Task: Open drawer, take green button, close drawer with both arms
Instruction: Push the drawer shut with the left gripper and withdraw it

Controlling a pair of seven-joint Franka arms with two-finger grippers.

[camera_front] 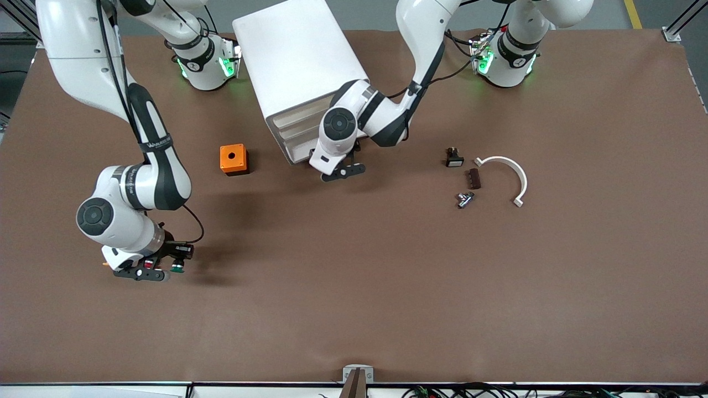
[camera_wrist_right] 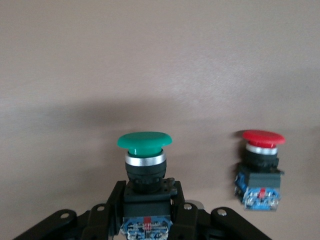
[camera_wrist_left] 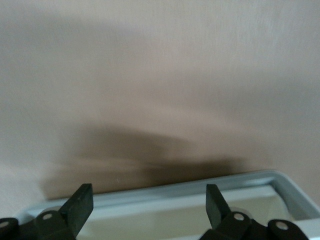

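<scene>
At the right arm's end of the table: the right gripper (camera_front: 145, 272) is low over the brown table (camera_front: 387, 287), well apart from the cabinet.
Button: the green-capped button (camera_wrist_right: 145, 150) sits between the right gripper's fingers, cap pointing away from the wrist; in the front view its green cap (camera_front: 177, 268) shows just beside the gripper.
Right jaws: pressed in on the button's black body, pinching it.
Red button: a red-capped button (camera_wrist_right: 261, 165) stands on the table just beside the held one, apart from it.
Left gripper: the left gripper (camera_front: 343, 172) is right at the lower front of the white cabinet (camera_front: 298, 61), with a pale rim (camera_wrist_left: 200, 192) just under its fingertips (camera_wrist_left: 80, 205).
Left jaws: spread wide, holding nothing.
Drawer: from the front camera the drawer fronts (camera_front: 293, 132) look flush or nearly so, but the left arm covers part of them, so I cannot tell for sure that the drawer is fully shut.
Done: the button is out of the cabinet and in the right arm's grip, so opening and taking look complete.
Left: confirming or finishing the push that closes the drawer, which seems to be the left arm's job.
Other items: an orange box (camera_front: 234, 159), a white curved piece (camera_front: 514, 165) and a few small parts (camera_front: 464, 199) lie untouched.
</scene>
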